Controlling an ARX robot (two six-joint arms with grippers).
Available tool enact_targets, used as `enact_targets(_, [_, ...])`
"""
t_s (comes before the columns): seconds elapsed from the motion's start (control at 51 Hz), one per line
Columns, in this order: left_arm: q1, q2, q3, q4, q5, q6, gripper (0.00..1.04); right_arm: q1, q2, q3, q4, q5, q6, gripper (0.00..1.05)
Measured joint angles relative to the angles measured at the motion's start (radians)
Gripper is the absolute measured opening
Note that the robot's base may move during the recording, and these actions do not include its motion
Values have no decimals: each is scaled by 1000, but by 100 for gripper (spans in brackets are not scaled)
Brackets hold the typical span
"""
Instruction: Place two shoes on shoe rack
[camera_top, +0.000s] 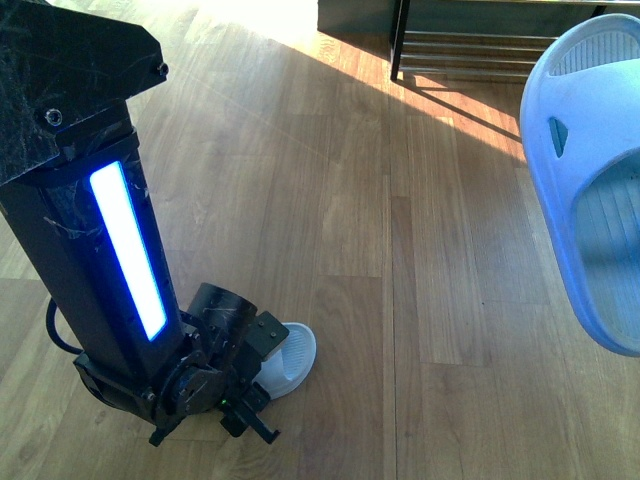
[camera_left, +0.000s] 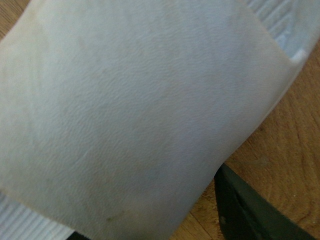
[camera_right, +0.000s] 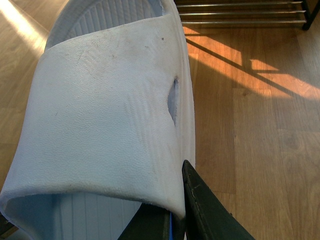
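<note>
Pale blue slide (camera_top: 590, 190) held up at frame right, right claw (camera_right: 172, 210) clamped on it, left claw (camera_top: 245, 405) at second slide (camera_top: 292, 362) lower left, cannot tell if closed, shoe rack (camera_top: 470, 40) at top.

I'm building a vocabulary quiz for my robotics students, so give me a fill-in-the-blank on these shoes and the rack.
1. The raised slide in the right gripper is pale ___.
2. The other slide lies on the ___ floor beside the left arm.
3. The shoe rack has a ___ frame.
Missing words: blue; wooden; black.
</note>
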Motion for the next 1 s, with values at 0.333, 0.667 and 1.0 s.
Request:
enact_targets(0.333, [92, -150, -107, 213, -6, -469, 2, 0, 0, 0, 0, 0, 0, 2])
enact_targets(0.667, [133, -737, -502, 354, -116, -690, 2, 0, 0, 0, 0, 0, 0, 2])
enact_targets(1.0, [68, -1403, -805, 105, -244, -575, 2, 0, 0, 0, 0, 0, 0, 2])
